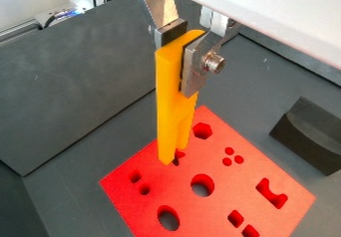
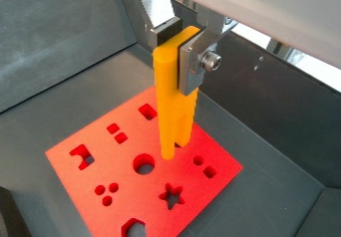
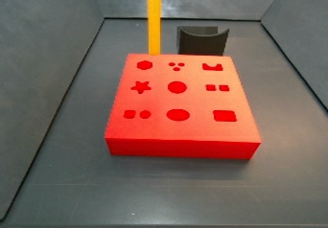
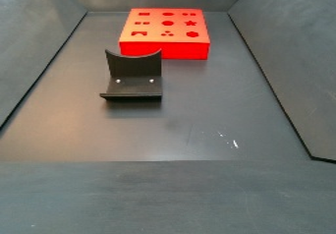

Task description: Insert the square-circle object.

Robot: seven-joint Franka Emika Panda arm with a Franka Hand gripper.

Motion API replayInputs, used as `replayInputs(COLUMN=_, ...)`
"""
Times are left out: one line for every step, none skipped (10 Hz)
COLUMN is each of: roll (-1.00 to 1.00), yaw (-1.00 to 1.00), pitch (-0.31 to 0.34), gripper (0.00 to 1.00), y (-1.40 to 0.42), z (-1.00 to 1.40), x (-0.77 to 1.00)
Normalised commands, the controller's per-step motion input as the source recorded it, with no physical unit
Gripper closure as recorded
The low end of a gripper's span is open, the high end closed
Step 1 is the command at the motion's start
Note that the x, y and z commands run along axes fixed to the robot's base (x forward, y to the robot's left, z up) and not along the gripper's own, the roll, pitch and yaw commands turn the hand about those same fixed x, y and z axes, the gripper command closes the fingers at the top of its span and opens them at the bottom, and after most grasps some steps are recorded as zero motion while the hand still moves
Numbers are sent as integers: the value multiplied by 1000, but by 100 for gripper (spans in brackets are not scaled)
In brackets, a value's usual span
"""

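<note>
Square-circle object (image 1: 173,102) hangs upright, pinched near its top by the gripper (image 1: 186,57), jaws closed on it, lower end well above the red block (image 1: 213,186). Holder (image 4: 133,77) sits apart. No readable writing.

Gripper (image 1: 184,60) points down, jaws clamped together.

The dark grey counter (image 4: 184,130) carries the red block (image 4: 165,31) at its far end and a dark curved holder (image 4: 133,77) nearer, apart from the block; the pincer (image 1: 189,44) hangs above the block.
</note>
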Motion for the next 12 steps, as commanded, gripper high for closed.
replayInputs(roll=0, yaw=-220, pitch=0, gripper=100, y=-71, z=-137, x=-240)
replayInputs(roll=179, yaw=-571, pitch=0, gripper=100, y=-497, z=-74, x=0)
replayInputs(roll=163, yaw=-726, pitch=0, gripper=100, y=-431, z=-40, x=0)
replayInputs(roll=91, yaw=-777, pitch=0, gripper=100, y=-406, z=0, x=0)
replayInputs(roll=61, yaw=-831, pitch=0, gripper=100, y=-323, z=0, x=40)
replayInputs(roll=33, yaw=-900, pitch=0, gripper=100, y=-271, z=17, x=31)
replayInputs(roll=19, yaw=-909, pitch=0, gripper=100, y=-254, z=34, x=37)
replayInputs(roll=23, yaw=-877, pitch=0, gripper=100, y=-257, z=34, x=71)
replayInputs(roll=37, yaw=-871, pitch=0, gripper=100, y=-249, z=3, x=74)
replayInputs(roll=67, yaw=-869, pitch=0, gripper=100, y=-211, z=0, x=71)
replayInputs(roll=111, yaw=-840, pitch=0, gripper=100, y=-120, z=-26, x=137)
replayInputs(roll=110, yaw=-877, pitch=-16, gripper=100, y=-46, z=-51, x=160)
